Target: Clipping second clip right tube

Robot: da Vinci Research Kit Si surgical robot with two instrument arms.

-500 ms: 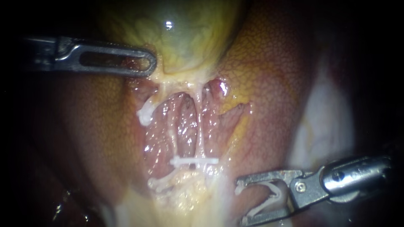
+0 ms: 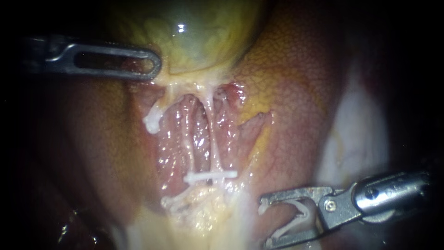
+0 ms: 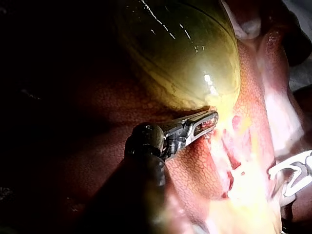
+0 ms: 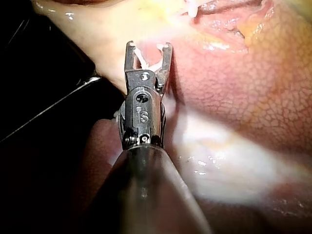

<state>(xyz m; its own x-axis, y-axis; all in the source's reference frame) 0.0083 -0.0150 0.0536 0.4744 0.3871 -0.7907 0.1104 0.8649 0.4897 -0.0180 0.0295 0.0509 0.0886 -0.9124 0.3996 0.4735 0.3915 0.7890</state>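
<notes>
Jaws on my right instrument (image 2: 264, 221) stand wide, cradling a loaded white clip (image 2: 296, 217) from both sides, well apart from the right tube (image 2: 214, 148). That tube carries a fitted clip (image 2: 210, 176) low down. My left instrument (image 2: 155, 65) pinches the gallbladder (image 2: 199, 37) at its bottom edge.

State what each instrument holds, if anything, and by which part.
Right instrument: an open clip, held by its two legs. Left instrument: against the gallbladder; a hold cannot be told.

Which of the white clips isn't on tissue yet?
The open clip between the right instrument's jaws; the others, like the crosswise clip, are closed on tissue.
</notes>
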